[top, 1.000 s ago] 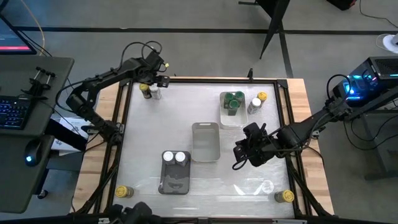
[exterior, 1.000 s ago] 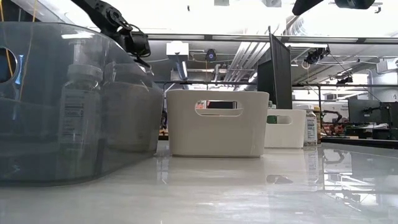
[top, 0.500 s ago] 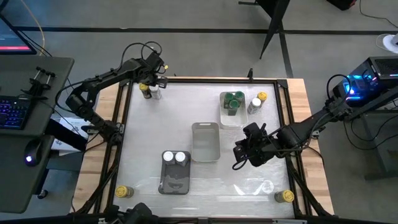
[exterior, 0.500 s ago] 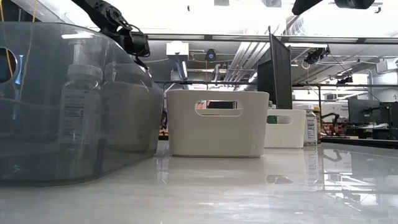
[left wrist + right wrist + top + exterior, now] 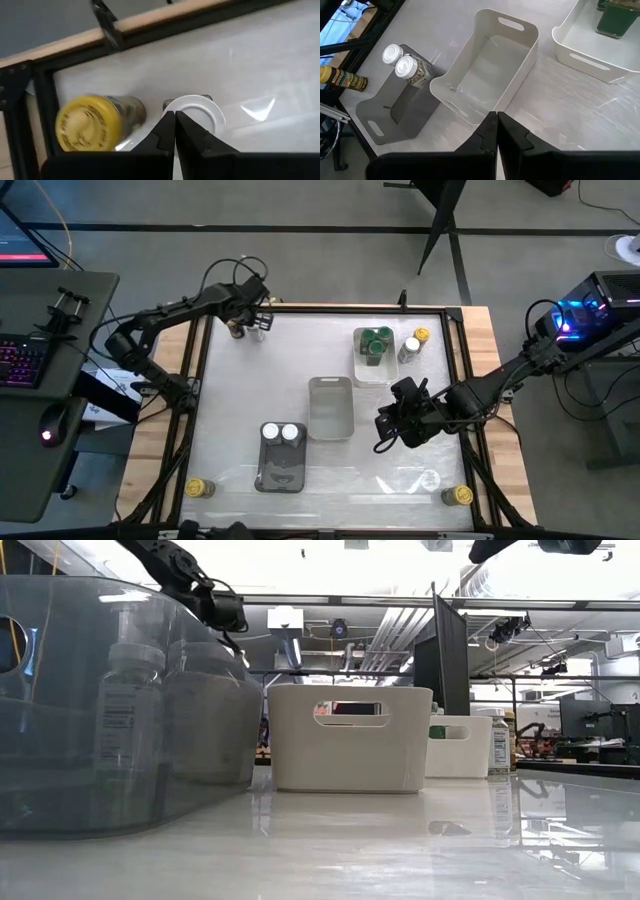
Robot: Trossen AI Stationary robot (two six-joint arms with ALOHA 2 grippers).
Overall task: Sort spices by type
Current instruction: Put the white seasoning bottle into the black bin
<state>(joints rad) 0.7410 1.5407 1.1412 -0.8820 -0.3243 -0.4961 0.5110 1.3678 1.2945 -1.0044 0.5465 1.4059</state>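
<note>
Two spice jars stand at the table's far left corner, one with a yellow lid and one with a white lid. My left gripper is shut above them, pointing steeply down, its tips over the rim of the white lid. Nothing is between its fingers. My right gripper hangs shut and empty above the table, right of the light grey tray. Two white-lidded jars stand in the dark grey tray. Green-lidded jars stand in the white tray. My left gripper's shut fingertips stand at the edge of the white lid, coming from above. I cannot tell whether they touch it. The jar stands upright on the table.
A white-lidded jar and a yellow-lidded jar stand right of the white tray. Yellow-lidded jars stand at the near left corner and the near right corner. A black frame borders the table.
My left gripper has shut on nothing. It has moved a little down and toward the table's near side, ending over the white-lidded jar.
</note>
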